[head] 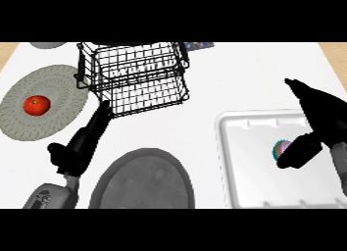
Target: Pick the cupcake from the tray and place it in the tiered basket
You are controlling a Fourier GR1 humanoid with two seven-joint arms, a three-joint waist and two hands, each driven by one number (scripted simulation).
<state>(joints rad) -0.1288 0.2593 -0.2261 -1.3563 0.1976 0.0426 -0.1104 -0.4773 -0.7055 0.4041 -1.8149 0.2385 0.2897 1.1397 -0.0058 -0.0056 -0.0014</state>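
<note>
The cupcake [281, 148] sits on the white tray [238, 147] at the desk's [241, 73] right, half hidden under the right hand [325, 116], whose fingers stretch straight, not closed round it. Closing off-centre could tip it. The left hand [79, 144], fingers straight, lies beside the tiered basket [133, 78] and might crowd the drop.

A white table top [241, 73]. A black wire tiered basket [136, 78] and a round grey plate [32, 78] sit near the fingers [101, 113] of the left hand [73, 147].
</note>
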